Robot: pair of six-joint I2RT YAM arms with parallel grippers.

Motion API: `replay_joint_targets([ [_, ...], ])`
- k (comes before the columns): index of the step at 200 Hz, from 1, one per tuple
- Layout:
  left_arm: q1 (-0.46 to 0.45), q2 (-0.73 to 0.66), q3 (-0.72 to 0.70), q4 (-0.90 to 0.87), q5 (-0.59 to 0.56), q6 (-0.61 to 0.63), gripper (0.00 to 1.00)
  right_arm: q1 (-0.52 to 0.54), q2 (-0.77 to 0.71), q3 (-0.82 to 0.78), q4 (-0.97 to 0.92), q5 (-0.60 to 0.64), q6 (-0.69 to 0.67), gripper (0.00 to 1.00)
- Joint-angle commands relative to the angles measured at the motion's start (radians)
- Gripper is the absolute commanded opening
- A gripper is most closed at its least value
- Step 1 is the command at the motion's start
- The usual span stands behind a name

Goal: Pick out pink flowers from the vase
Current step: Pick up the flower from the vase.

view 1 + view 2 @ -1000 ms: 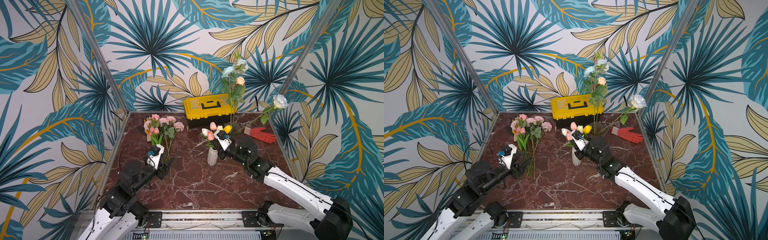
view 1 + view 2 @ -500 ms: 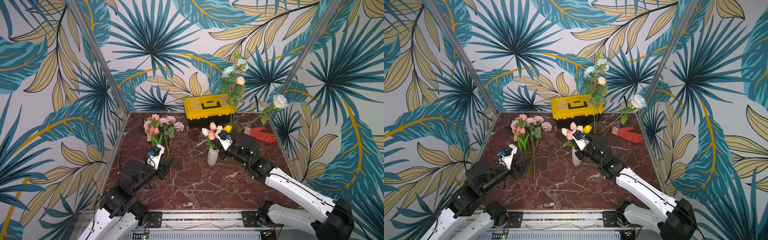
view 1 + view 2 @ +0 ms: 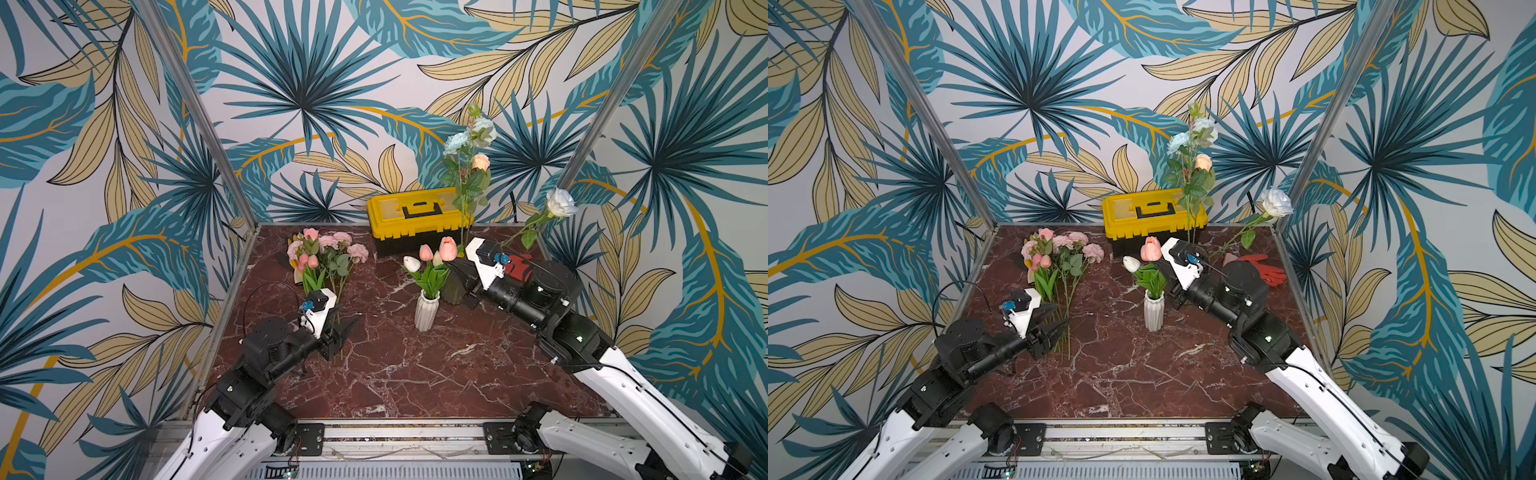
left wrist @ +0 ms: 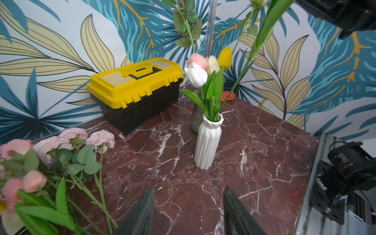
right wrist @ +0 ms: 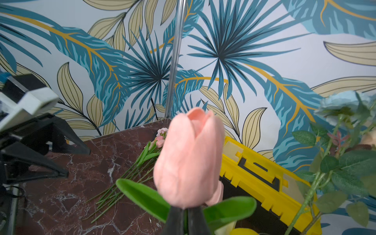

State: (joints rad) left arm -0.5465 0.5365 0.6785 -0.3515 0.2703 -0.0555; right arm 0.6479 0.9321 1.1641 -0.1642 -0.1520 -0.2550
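1. The left gripper (image 3: 1062, 313) is positioned low over the red marble table (image 3: 395, 365), at the near side. Its jaws are set partly apart and nothing is gripped. The green stem ends of the bunch of pink flowers (image 3: 328, 249) are seen just beside its fingers (image 4: 140, 213).

2. The bunch of pink flowers is laid flat on the table. The blooms are pointed toward the back wall and are well apart from both vases.

3. The white ribbed vase (image 3: 426, 313) is stood upright near the middle of the table. It is filled with a second pink tulip (image 4: 198, 60), a white tulip (image 4: 195, 74), a cream tulip (image 4: 212, 64), a yellow tulip (image 4: 224, 58) and green leaves.

4. The right gripper (image 5: 185, 210) is placed just beside and above the vase. Its jaws are closed tight on the stem of a pink tulip (image 5: 189, 158), directly below the bloom. This bloom is raised above the other tulips. In the left wrist view its long stem is seen slanting down to the vase mouth.

5. A glass vase (image 4: 196, 118) is stood directly behind the white one. Pale blue roses (image 3: 457, 143) and a peach rosebud (image 3: 481, 161) are carried high above that spot. A white rose (image 3: 560, 202) is leaned out to the right.

6. A yellow toolbox (image 3: 415, 212) with a black base and handle is set closed against the back wall. A red glove (image 3: 1264, 270) is laid in the far right corner.
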Motion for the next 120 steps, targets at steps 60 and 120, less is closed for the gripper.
replay_joint_targets([
  [60, -0.003, 0.235, 0.139, 0.110, 0.263, 0.086, 0.57, 0.001, -0.022, 0.140, -0.114, -0.155, -0.029, 0.00],
  [120, -0.004, 0.358, 0.167, 0.226, 0.435, 0.233, 0.61, 0.002, -0.026, 0.105, -0.116, -0.443, -0.085, 0.00],
])
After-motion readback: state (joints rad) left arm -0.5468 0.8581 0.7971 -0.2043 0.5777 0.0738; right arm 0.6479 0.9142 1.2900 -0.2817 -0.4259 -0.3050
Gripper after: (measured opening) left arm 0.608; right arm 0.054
